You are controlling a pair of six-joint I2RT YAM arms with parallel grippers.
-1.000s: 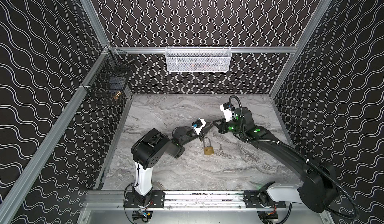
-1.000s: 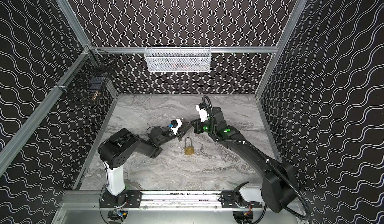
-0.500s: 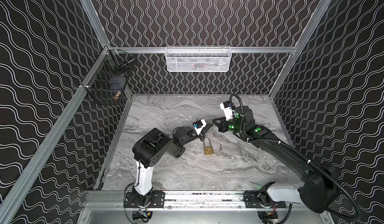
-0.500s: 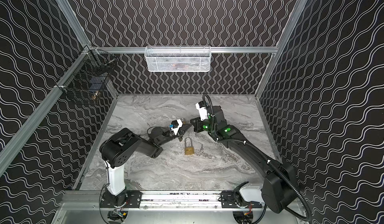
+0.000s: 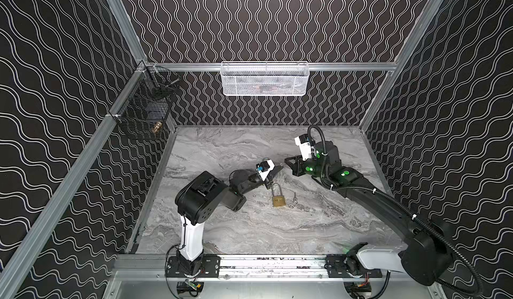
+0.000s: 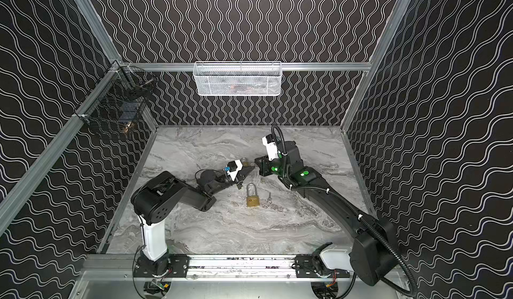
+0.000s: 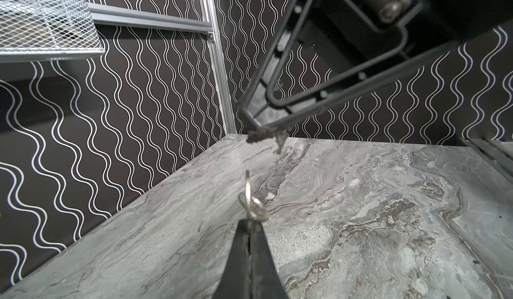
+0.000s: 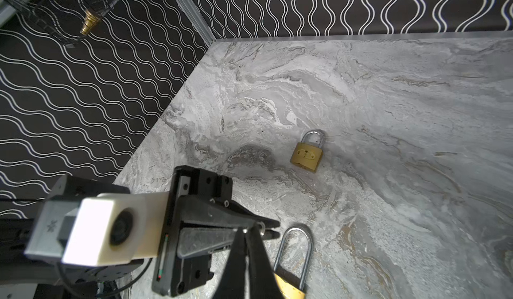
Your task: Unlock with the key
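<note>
My left gripper [image 5: 279, 167] hovers over the middle of the marble table, shut on the key. The key's thin blade sticks out past the fingertips in the left wrist view, with the ring beside it. My right gripper [image 5: 286, 161] meets it tip to tip from the right. Its jaws stand a narrow slit apart, tips [image 8: 245, 231] against the shiny key bits [image 8: 261, 224]. A brass padlock [image 5: 278, 199] with a shut steel shackle lies flat just in front of both grippers, also low in the right wrist view [image 8: 291, 264].
A second brass padlock [image 8: 306, 156] lies on the table behind the grippers. A small silvery thing [image 6: 268, 196] lies right of the near padlock. A white mesh basket [image 5: 265, 79] hangs on the back wall and a black wire basket [image 5: 144, 108] on the left wall.
The left gripper's jaws have closed on the key. The right gripper's jaws have parted slightly. Both arms have hardly moved.
</note>
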